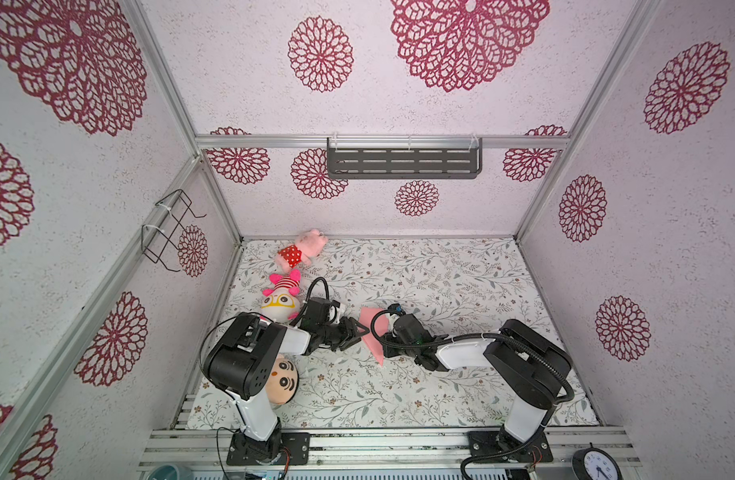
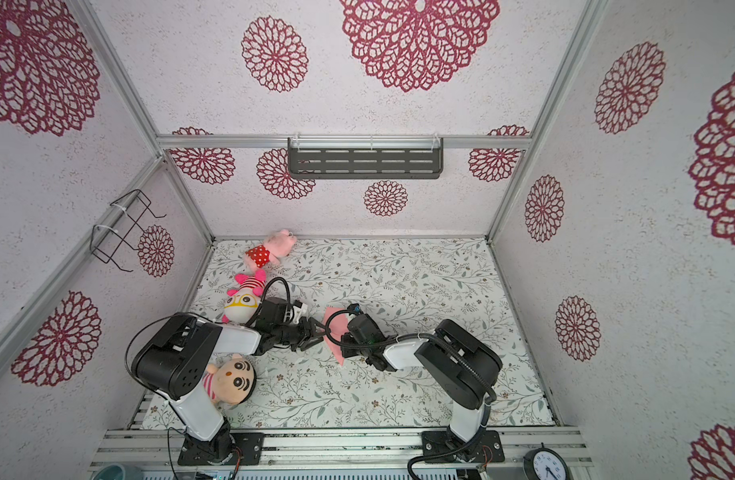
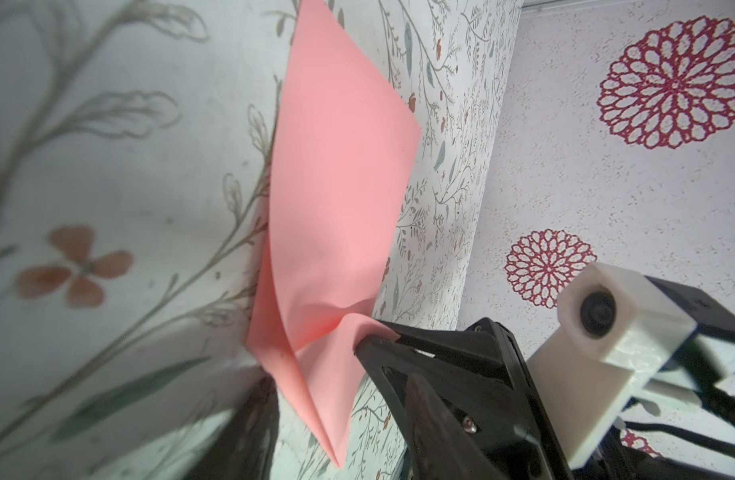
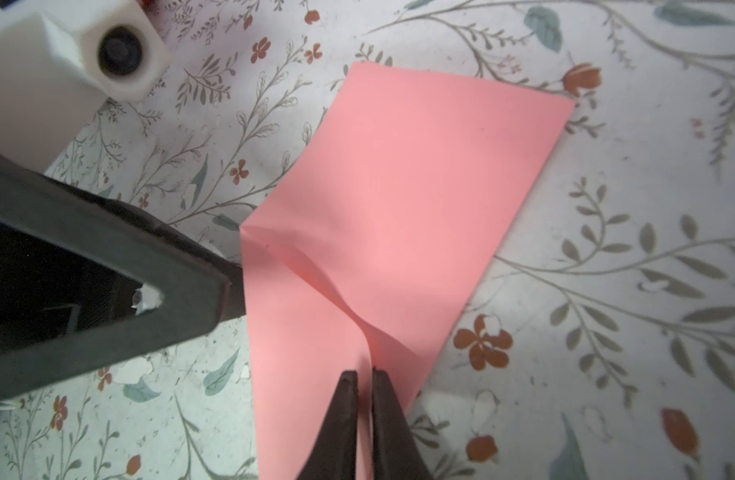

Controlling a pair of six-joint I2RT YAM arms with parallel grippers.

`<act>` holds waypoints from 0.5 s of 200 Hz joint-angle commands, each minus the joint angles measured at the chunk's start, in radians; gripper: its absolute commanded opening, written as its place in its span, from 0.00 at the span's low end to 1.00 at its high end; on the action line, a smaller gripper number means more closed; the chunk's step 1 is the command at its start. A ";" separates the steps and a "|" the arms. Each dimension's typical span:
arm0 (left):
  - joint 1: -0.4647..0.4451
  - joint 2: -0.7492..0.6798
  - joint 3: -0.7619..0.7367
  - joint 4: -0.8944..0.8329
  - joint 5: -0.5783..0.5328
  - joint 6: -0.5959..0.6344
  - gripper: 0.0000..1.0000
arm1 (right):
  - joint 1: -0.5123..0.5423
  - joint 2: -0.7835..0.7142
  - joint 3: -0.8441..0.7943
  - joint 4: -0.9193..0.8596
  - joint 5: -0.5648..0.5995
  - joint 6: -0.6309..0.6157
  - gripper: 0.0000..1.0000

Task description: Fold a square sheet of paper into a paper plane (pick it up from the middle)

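Pink paper [image 4: 382, 216], partly folded and creased, lies near the middle of the flowered table cover [image 1: 440, 395], between the two grippers. Nearest the front rail, a round clock [image 1: 597, 464] sits at the right corner and a teal round container [image 1: 166, 473] shows at the left edge; what it holds cannot be seen. Just behind, a boy-faced plush doll [image 2: 232, 380] lies beside the left arm's base.

The right gripper [image 4: 365, 380] is slightly open around a raised ridge of the paper, its two dark fingertips [image 4: 349, 399] almost meeting with the pink fold between them. The left gripper [image 1: 359, 332] stands at the paper's left edge with its jaws apart; one fingertip touches the edge, and no grasp shows.

Further back on the left lie a doll with yellow glasses [image 1: 280, 301] and a pink pig toy [image 1: 301, 249]. On the left wall hangs a wire basket [image 1: 170, 228], and on the back wall a dark slotted shelf [image 1: 403, 160]; nothing shows in either.
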 commanded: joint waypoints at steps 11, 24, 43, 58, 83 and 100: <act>0.005 0.033 0.031 -0.010 0.013 -0.007 0.44 | -0.004 0.026 0.010 -0.029 0.022 0.007 0.13; 0.004 0.036 0.036 -0.009 0.014 -0.006 0.41 | -0.004 0.029 0.010 -0.030 0.022 0.007 0.12; 0.005 0.040 0.050 -0.032 0.012 0.002 0.39 | -0.004 0.032 0.009 -0.029 0.021 0.006 0.12; 0.005 0.047 0.061 -0.043 0.013 0.008 0.36 | -0.004 0.033 0.009 -0.029 0.022 0.005 0.12; 0.005 0.051 0.072 -0.050 0.016 0.011 0.30 | -0.004 0.034 0.009 -0.027 0.023 0.004 0.11; 0.005 0.057 0.083 -0.067 0.013 0.021 0.28 | -0.004 0.035 0.008 -0.026 0.023 0.003 0.11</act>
